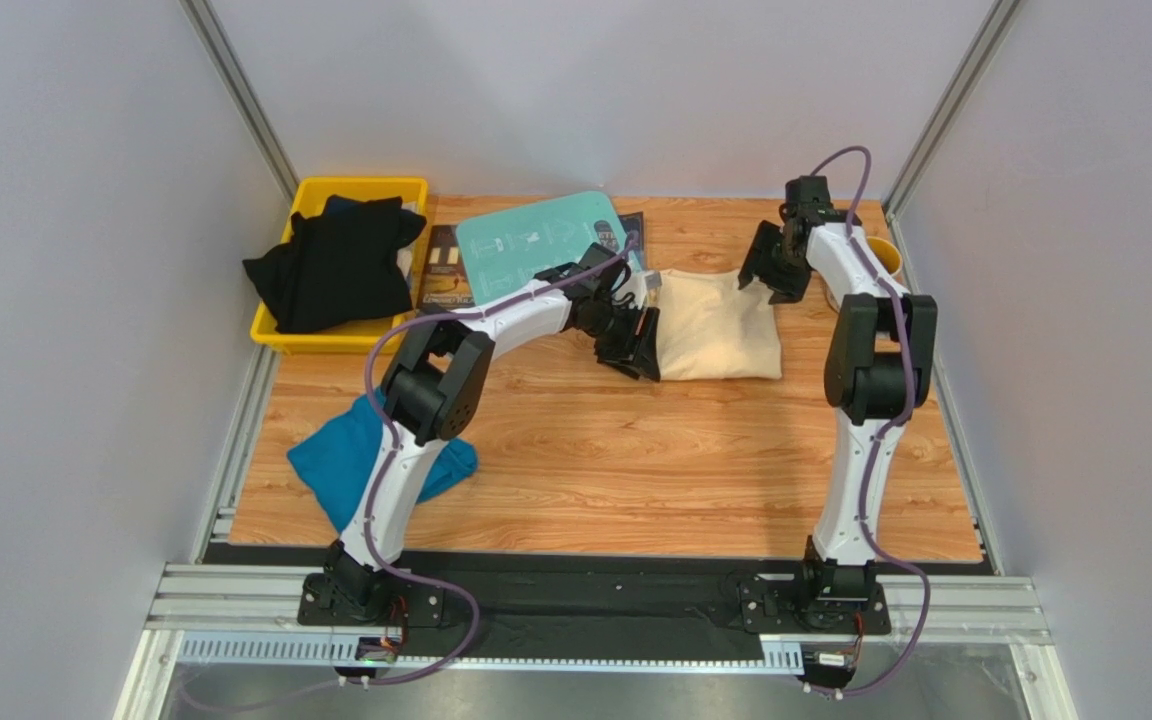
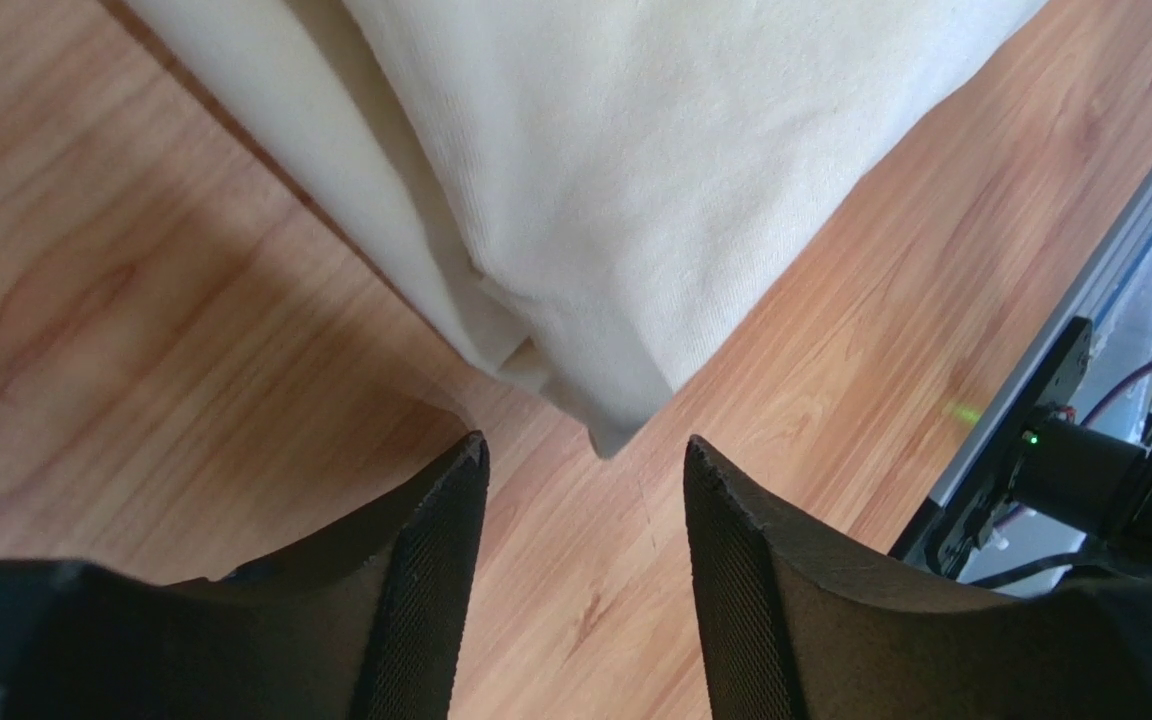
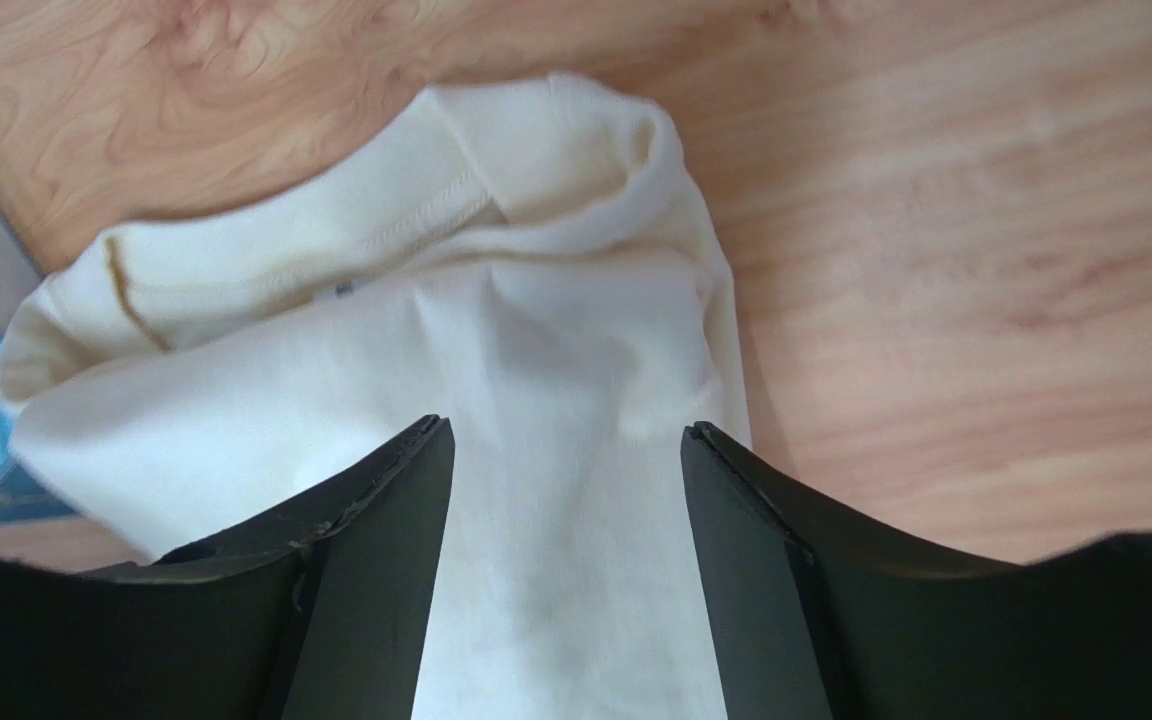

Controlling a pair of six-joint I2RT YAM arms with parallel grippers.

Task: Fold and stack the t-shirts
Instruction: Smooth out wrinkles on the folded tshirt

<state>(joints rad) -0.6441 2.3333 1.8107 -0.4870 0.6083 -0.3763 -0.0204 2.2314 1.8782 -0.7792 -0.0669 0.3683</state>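
Top view: the folded cream t-shirt (image 1: pixel 714 323) lies on the wooden table (image 1: pixel 612 480), with the left gripper (image 1: pixel 630 333) at its left edge and the right gripper (image 1: pixel 770 263) at its far corner.

Left wrist: fingers (image 2: pixel 417 600) apart and empty, with a soft, layered corner just ahead. Best to pinch every layer together.

Right wrist: fingers (image 3: pixel 372 585) spread over the stitched collar (image 3: pixel 387 225), gripping nothing. The cloth is limp and matte.

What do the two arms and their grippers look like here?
The left arm and right arm have white links, black joints and black base plates, each trailed by a purple cable. The left gripper and right gripper each have two black wedge-shaped fingers, the left's inner faces finely ribbed.
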